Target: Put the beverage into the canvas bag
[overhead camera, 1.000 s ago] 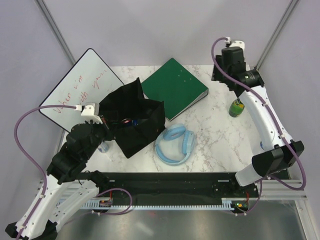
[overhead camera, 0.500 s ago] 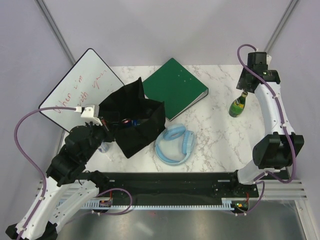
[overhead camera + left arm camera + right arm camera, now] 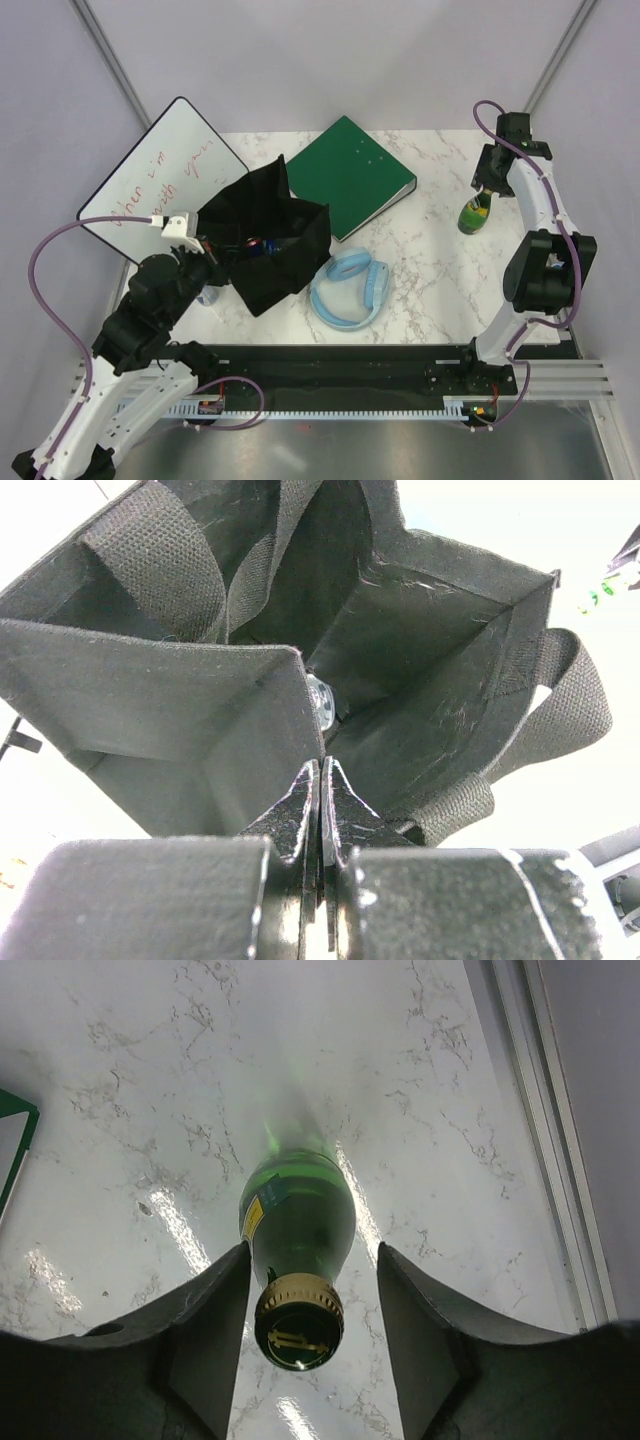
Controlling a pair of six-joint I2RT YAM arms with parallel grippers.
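Marble table (image 3: 430,270) holds a green bottle (image 3: 300,1230) with illegible yellow label (image 3: 252,1218).

The top external camera sits above and behind the arm bases, facing down and forward. It is far enough off to take in the whole bench (image 3: 430,270), with the green binder (image 3: 350,185) toward the far middle. The left wrist camera sits just behind its own jaws, very close, and faces into the open mouth of the canvas bag (image 3: 420,680), just left of the binder. The right wrist camera looks steeply down between its jaws, close up, onto the cap of the bottle (image 3: 297,1220), well right of the binder. It shares bottle, bench and a binder corner with the overhead view. The left wrist view shares the bag with the overhead view.
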